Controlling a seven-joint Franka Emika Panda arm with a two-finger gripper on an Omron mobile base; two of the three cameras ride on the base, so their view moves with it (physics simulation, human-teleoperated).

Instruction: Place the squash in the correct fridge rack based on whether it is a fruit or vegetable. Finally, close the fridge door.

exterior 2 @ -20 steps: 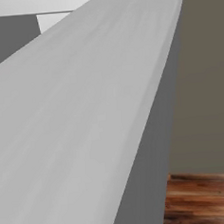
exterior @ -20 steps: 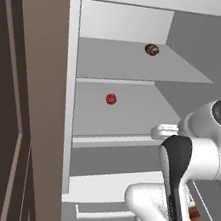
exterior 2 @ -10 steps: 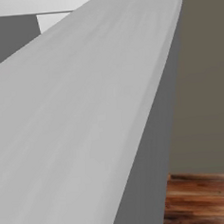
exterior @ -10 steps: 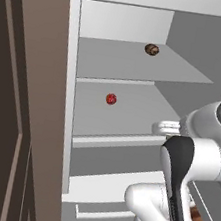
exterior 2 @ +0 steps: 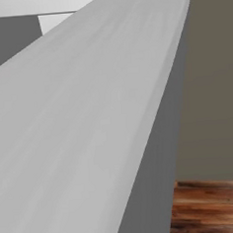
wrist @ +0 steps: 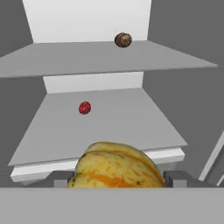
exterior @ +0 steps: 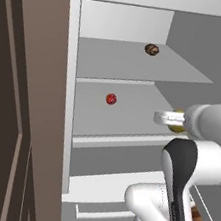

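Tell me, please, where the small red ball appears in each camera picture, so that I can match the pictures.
Left base view: the red ball lies on the lower shelf, left of centre.
Right base view: the red ball is not in it; a large grey panel blocks the fridge.
Hand view: the red ball lies on the lower shelf, left of centre, above the squash.
Shared landmark: the dark brown ball on the upper shelf.

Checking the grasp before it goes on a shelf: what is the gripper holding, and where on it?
The gripper holds the squash, one finger on each of its opposite sides.
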